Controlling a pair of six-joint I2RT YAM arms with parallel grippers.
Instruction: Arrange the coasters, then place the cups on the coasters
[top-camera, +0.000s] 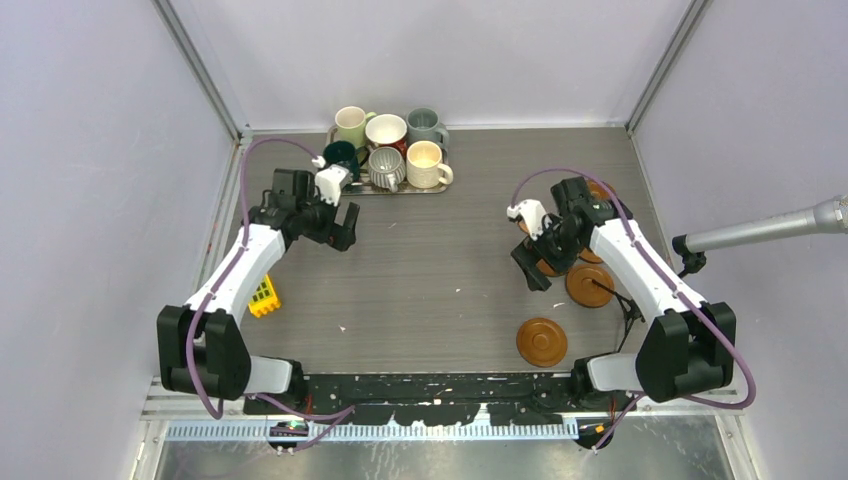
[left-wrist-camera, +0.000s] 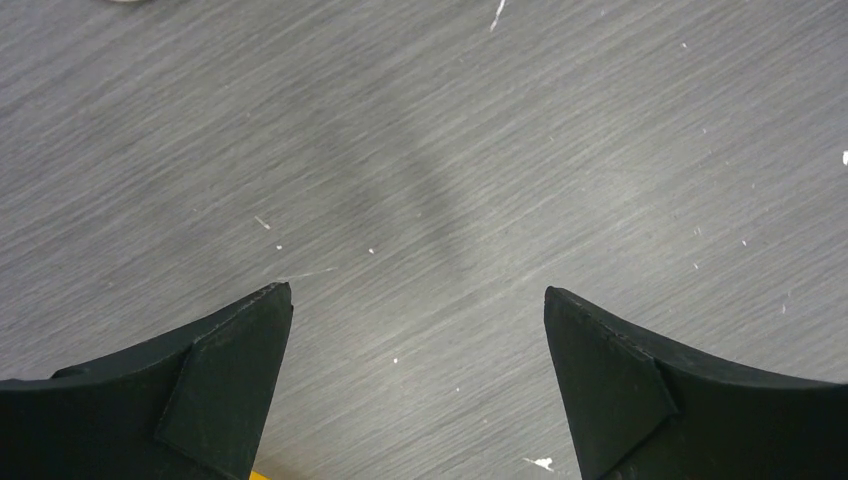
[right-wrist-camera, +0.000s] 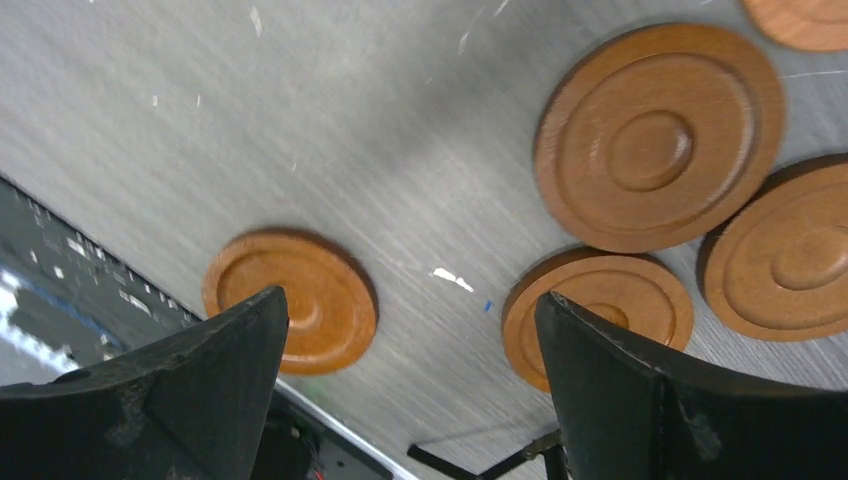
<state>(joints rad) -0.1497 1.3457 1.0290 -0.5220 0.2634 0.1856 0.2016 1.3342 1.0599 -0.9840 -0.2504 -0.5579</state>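
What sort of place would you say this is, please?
Probably a robot test booth: pale walls close in a table, with a left arm and right arm bolted at its near edge.

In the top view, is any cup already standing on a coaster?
No, all six cups stand on the metal tray at the far edge, and the coasters lie away from them on the right.

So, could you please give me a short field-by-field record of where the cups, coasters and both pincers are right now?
cups: six, all on the tray at the far edge of the table
coasters: loose on the right side, none under a cup; one lies apart, nearer the front
left pincer: open, empty, over bare table
right pincer: open, empty, above the coasters
other: yellow block on the left side
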